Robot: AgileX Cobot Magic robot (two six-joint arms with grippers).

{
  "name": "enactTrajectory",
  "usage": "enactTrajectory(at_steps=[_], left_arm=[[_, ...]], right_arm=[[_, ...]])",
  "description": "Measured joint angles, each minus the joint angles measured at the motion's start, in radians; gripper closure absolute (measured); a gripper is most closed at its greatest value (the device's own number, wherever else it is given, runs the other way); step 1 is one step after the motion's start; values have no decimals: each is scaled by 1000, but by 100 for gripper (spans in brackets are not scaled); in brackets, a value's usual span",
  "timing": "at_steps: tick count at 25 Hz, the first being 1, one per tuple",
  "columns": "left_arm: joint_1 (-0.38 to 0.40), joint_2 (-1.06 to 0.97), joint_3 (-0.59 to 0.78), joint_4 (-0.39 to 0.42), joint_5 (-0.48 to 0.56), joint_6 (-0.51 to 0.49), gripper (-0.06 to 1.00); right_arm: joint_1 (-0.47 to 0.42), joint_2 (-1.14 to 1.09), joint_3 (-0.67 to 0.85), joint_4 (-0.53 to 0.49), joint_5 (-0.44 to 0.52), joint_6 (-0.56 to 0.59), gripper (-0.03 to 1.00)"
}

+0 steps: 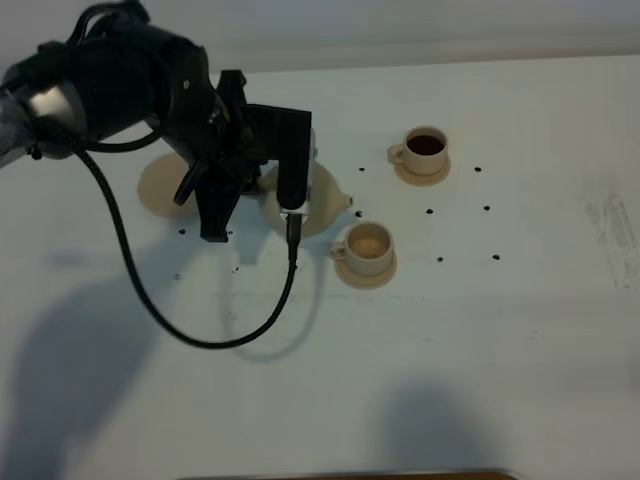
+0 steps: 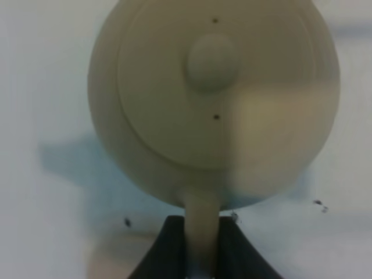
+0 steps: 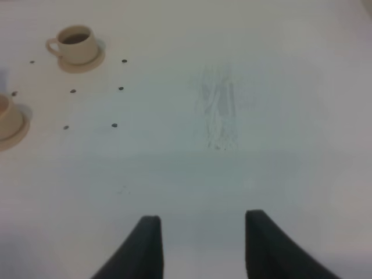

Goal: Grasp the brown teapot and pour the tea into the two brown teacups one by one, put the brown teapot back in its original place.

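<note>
Left gripper [image 2: 202, 247]: clamped on the loop handle [image 2: 201, 218] of the squat beige ceramic teapot [image 2: 215, 99] just ahead of it, ready for tipping.
Near beige ceramic cup [image 1: 367, 246]: beyond the spout [image 1: 346, 203], seems unfilled.
Far cup [image 1: 425, 148]: holds dark tea.
Right gripper [image 3: 200, 244]: fingers apart, holding nothing.

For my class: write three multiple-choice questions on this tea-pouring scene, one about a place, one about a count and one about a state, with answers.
1. Which thing is the spout of the brown teapot nearest?
A the near teacup
B the far teacup
C a sugar bowl

2. How many teacups hold dark tea?
A none
B one
C two

3. The fingers of the left gripper are:
A open over bare table
B shut on the teapot's handle
C shut on a cup

Answers:
1 A: in the high view the spout sits just beside the near teacup.
2 B: only the far teacup looks dark inside.
3 B: the wrist view shows the handle clamped between the fingers.
</note>
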State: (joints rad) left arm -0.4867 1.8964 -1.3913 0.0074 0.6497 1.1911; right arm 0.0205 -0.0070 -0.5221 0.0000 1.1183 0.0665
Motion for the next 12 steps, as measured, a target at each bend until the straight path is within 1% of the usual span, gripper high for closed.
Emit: enactTrajectory(at_steps=[4,8,12], left_arm=[[0,-15,55,13,-101,97,86],[0,-22,84,16,-158,214,86],[0,-22,88,21,-200,255,86]], right_arm=[[0,0,0,0,0,0,62],[0,0,0,0,0,0,62],[0,0,0,0,0,0,62]])
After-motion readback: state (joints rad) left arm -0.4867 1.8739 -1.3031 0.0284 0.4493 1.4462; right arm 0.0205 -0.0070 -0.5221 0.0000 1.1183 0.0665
